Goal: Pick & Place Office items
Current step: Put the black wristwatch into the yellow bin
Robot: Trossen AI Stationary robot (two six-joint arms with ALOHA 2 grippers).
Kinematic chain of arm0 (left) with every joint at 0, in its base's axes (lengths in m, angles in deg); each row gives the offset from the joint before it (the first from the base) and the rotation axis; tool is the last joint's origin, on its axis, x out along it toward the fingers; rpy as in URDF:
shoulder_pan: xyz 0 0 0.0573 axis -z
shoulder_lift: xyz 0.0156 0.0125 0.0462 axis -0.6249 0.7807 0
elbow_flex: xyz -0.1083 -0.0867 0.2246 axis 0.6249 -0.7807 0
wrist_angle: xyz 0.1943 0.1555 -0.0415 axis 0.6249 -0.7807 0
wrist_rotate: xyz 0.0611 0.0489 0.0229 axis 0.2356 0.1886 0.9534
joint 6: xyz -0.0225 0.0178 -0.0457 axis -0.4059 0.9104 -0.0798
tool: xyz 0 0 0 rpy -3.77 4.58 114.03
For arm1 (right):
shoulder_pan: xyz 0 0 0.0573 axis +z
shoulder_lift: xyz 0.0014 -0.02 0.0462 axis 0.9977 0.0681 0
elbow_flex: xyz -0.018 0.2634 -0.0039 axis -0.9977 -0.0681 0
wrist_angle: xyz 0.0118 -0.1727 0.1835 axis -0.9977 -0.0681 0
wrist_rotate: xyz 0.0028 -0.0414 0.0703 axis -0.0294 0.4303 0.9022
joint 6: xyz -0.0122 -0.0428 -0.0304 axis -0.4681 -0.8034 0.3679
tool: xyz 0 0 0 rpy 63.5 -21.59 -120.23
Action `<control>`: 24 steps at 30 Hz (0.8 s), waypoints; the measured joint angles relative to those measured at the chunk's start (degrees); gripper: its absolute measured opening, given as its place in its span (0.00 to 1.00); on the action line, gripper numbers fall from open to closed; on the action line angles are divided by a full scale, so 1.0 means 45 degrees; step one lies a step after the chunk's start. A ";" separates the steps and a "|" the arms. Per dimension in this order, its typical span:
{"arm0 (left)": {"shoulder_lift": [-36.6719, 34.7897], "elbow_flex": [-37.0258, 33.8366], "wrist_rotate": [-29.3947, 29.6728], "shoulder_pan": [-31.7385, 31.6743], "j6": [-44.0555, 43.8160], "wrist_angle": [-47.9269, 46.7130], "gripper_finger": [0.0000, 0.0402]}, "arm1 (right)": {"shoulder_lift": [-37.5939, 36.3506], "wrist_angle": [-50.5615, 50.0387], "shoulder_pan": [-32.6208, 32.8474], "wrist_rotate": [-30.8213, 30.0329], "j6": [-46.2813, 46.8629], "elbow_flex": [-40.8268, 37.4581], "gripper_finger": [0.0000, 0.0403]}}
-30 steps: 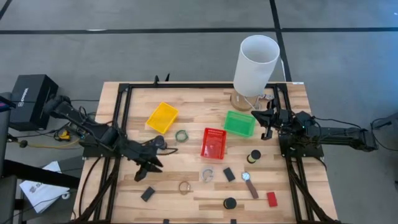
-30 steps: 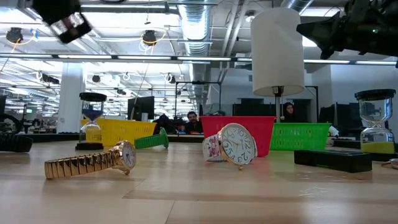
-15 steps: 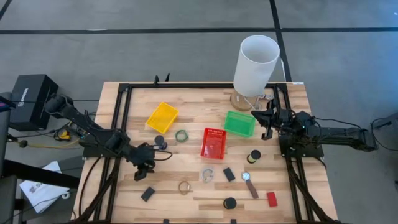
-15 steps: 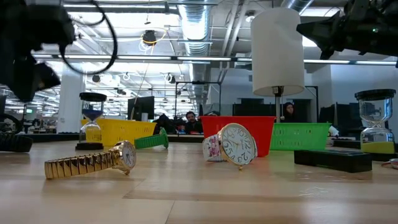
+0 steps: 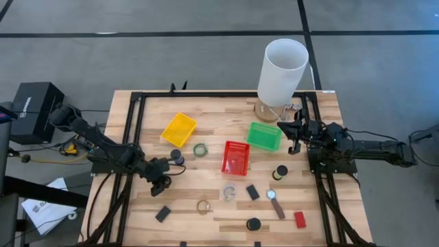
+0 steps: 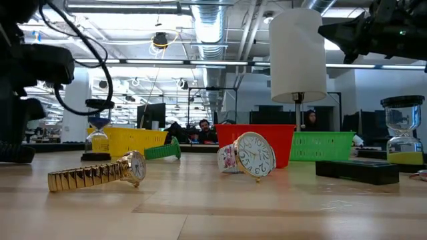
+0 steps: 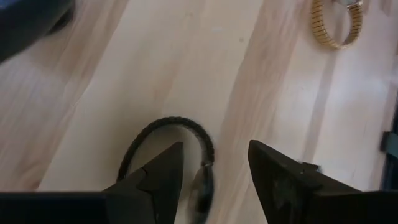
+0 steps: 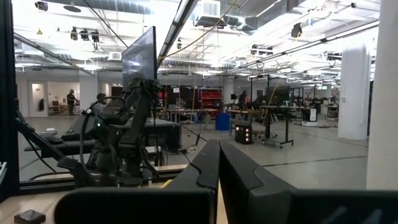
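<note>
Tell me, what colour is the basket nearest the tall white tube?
Green. The basket sits beside the white tube; the high view shows it best.

Hardly any readable text

A white logo stood on the black box (image 5: 32, 103) at the left edge of the high view, off the table, its letters too small to read. The dial of the round-faced watch (image 6: 254, 155) at the middle of the low view carried numerals, too small to tell apart. Nothing else bore legible writing.
</note>
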 joint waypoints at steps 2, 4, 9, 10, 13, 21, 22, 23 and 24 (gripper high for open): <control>0.0127 -0.0178 0.0005 0.0000 0.0000 0.0137 0.44 | 0.0001 0.0004 0.0000 0.0000 0.0000 0.0000 0.00; 0.0380 -0.0198 0.0042 0.0000 0.0033 0.0286 0.44 | 0.0001 0.0004 0.0000 0.0000 0.0000 0.0000 0.00; 0.1307 -0.0198 0.0041 0.0000 0.0717 0.1253 0.44 | -0.0004 0.0013 -0.0001 -0.0004 -0.0004 0.0000 0.00; 0.1520 -0.0198 0.0043 0.0000 0.0931 0.1368 0.44 | 0.0001 0.0010 -0.0005 0.0000 -0.0005 0.0000 0.00; 0.2012 -0.0153 0.0045 0.0001 0.1098 0.1468 0.43 | 0.0001 0.0009 -0.0029 -0.0005 -0.0005 0.0000 0.00; 0.1880 -0.0182 -0.0059 0.0005 0.1117 0.1397 0.32 | 0.0001 0.0012 -0.0029 -0.0005 -0.0010 0.0000 0.00; 0.1797 -0.0196 -0.0063 0.0005 0.1117 0.1382 0.30 | -0.0002 0.0011 -0.0029 -0.0005 -0.0010 0.0000 0.00; 0.1722 -0.0211 -0.0124 0.0005 0.1111 0.1374 0.28 | 0.0000 0.0012 -0.0029 -0.0005 -0.0010 0.0000 0.00; 0.1672 -0.0212 -0.0276 0.0008 0.1111 0.1388 0.25 | 0.0001 0.0012 -0.0029 -0.0005 -0.0010 0.0000 0.00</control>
